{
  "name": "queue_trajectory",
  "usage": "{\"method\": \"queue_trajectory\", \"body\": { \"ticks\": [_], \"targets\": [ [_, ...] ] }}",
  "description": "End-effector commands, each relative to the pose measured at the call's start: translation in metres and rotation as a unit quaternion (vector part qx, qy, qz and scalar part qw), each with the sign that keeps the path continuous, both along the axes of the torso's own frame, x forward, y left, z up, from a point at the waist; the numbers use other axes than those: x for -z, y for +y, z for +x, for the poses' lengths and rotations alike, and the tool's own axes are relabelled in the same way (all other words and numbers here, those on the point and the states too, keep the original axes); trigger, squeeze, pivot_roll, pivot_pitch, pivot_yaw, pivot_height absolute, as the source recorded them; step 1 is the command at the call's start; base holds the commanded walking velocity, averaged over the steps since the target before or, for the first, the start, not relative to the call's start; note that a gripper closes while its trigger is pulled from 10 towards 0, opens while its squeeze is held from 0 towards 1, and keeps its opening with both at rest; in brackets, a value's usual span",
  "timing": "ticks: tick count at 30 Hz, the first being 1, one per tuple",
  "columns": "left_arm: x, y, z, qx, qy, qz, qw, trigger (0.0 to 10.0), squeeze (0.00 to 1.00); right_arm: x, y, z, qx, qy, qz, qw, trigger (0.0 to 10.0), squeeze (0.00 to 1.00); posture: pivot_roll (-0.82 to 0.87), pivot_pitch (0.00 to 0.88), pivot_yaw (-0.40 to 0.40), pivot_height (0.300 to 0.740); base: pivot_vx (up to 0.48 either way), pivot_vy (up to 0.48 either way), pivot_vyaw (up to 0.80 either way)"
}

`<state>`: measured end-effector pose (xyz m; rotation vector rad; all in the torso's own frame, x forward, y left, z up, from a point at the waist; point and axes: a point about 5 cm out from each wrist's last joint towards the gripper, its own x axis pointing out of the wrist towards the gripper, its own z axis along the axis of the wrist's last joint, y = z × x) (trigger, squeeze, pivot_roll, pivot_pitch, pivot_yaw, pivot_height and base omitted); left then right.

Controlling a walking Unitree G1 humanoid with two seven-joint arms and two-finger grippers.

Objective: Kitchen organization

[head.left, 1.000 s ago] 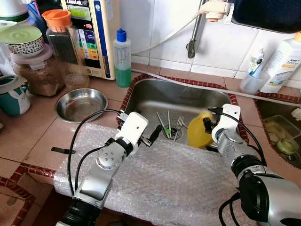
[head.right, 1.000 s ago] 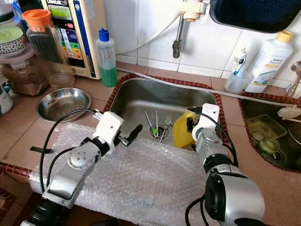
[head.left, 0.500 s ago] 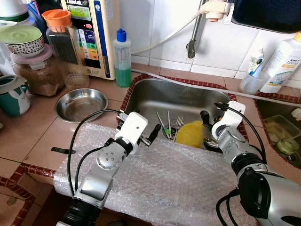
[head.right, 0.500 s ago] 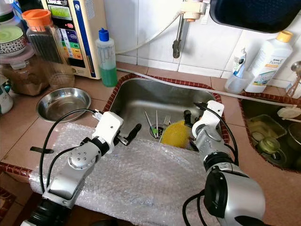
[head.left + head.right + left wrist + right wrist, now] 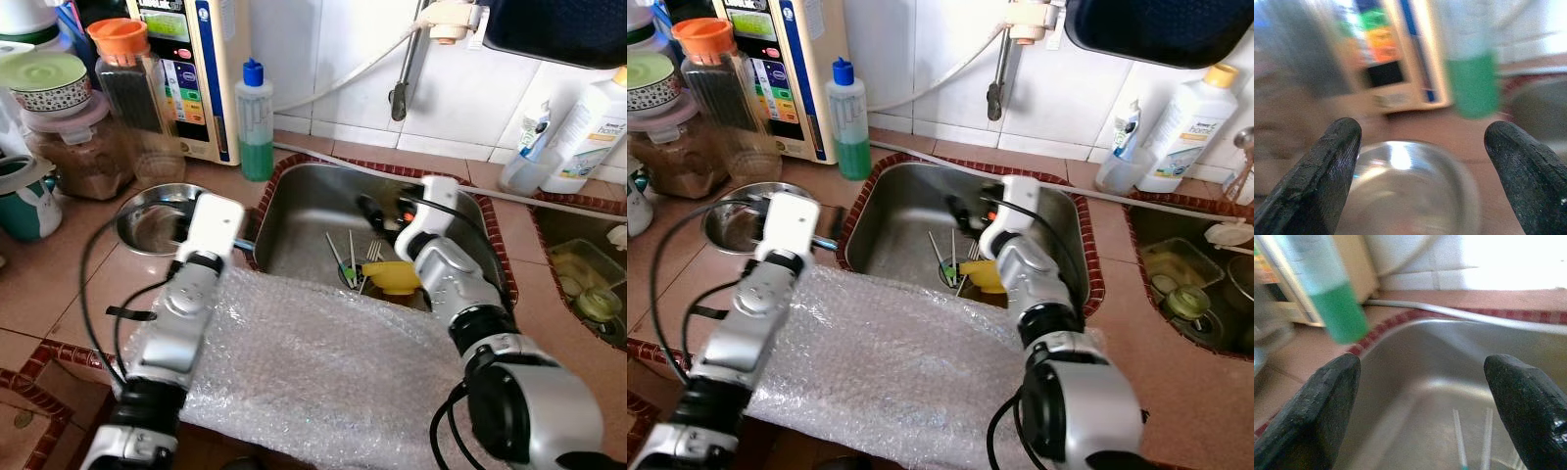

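A steel sink (image 5: 294, 211) holds forks and thin sticks (image 5: 353, 259) by the drain, plus a yellow thing (image 5: 392, 277) against its near wall. Over the basin's middle my right gripper (image 5: 377, 213) stands open with nothing between its fingers (image 5: 1327, 411), clear of the yellow thing. My left gripper (image 5: 831, 227) is open beside the round steel bowl (image 5: 162, 211) on the counter left of the sink; the bowl (image 5: 1410, 186) lies between its fingers (image 5: 1317, 176), untouched. A sheet of bubble wrap (image 5: 323, 362) covers the counter's front.
A green soap bottle (image 5: 256, 122) and a water machine (image 5: 191, 69) stand behind the bowl, with jars (image 5: 73, 147) further left. The tap (image 5: 402, 88) hangs above the sink. White bottles (image 5: 588, 132) and a second basin (image 5: 588, 284) are at the right.
My left gripper swung left from the sink's edge to the steel bowl. My right gripper moved left across the sink, away from the yellow thing, which tipped from upright to lying low.
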<state>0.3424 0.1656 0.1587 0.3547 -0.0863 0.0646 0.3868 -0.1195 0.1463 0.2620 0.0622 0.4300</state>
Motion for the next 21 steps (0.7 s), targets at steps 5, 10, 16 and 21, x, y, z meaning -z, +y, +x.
{"method": "queue_trajectory", "body": {
  "ticks": [5,10,16,21],
  "targets": [
    [0.002,0.025,0.006,-0.095,0.011,0.000,0.995,10.0,1.00,-0.010,0.015,-0.011,-0.061,-0.039,0.015,0.997,10.0,0.00,0.12,0.031,-0.023,0.740,0.000,0.000,0.00],
    [0.006,0.041,0.006,-0.140,0.021,-0.001,0.990,10.0,0.00,-0.023,0.032,-0.027,-0.140,-0.063,0.041,0.987,10.0,0.00,0.12,0.030,-0.022,0.740,0.000,0.000,0.00],
    [0.008,0.054,0.005,-0.180,0.025,0.008,0.983,10.0,0.00,-0.036,0.049,-0.053,-0.234,-0.093,0.034,0.967,10.0,0.00,0.12,0.029,-0.024,0.740,0.000,0.000,0.00],
    [0.016,0.069,0.003,-0.229,0.053,-0.017,0.972,10.0,0.00,-0.034,0.053,-0.066,-0.246,-0.086,0.003,0.965,10.0,0.00,0.11,0.023,-0.025,0.740,0.000,0.000,0.00]
  ]
}}
